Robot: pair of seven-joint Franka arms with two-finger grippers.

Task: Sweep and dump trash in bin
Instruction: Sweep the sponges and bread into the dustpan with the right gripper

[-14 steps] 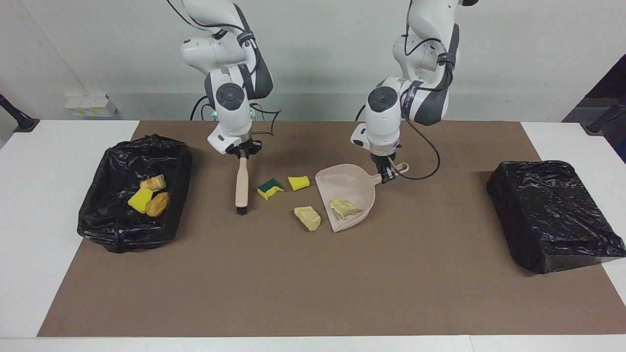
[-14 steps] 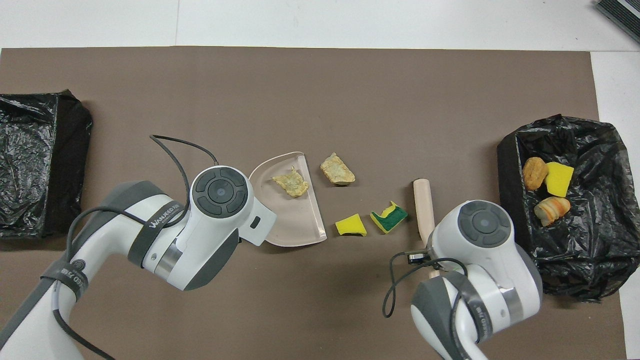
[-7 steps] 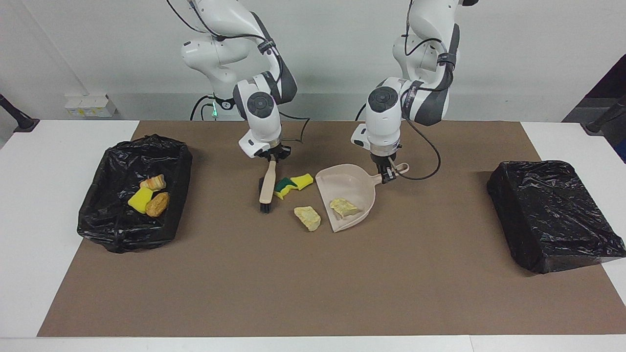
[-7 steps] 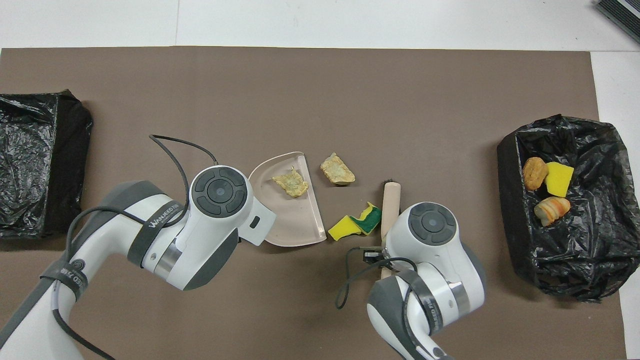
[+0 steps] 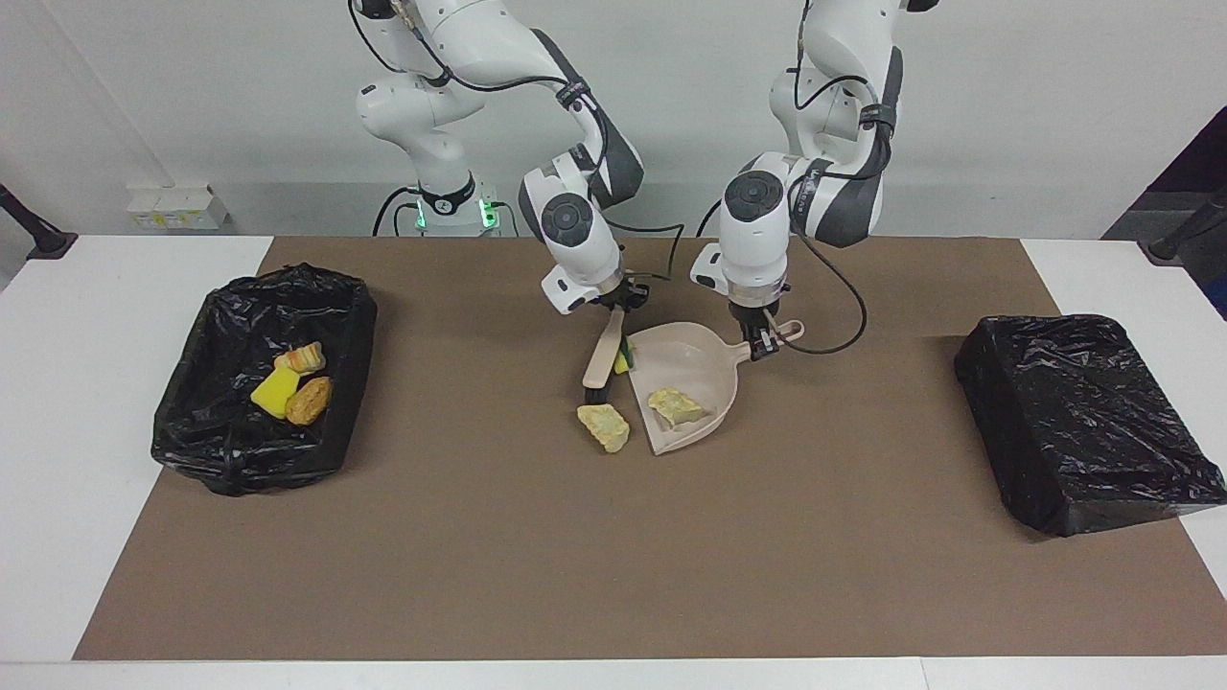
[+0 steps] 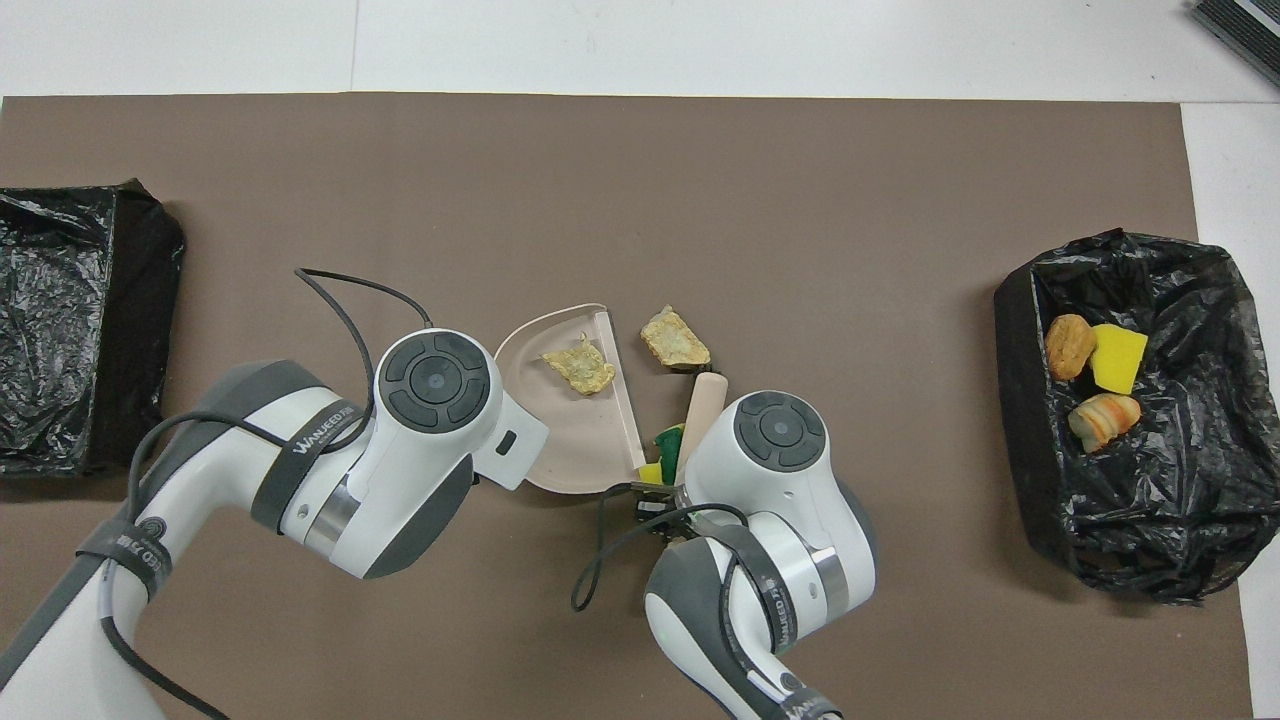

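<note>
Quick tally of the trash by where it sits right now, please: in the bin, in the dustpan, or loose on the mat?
In the open bin: 3
In the dustpan: 1, a pale lump
On the mat at the dustpan's mouth, against the brush: 2 sponges
Loose on the mat: 1, a pale lump
Total: 7

The right hand (image 5: pixel 621 305) swings the brush (image 5: pixel 602 353) toward the dustpan (image 5: pixel 705 356), shoving both sponge pieces (image 6: pixel 664 455) against its open edge at three o'clock.
</note>
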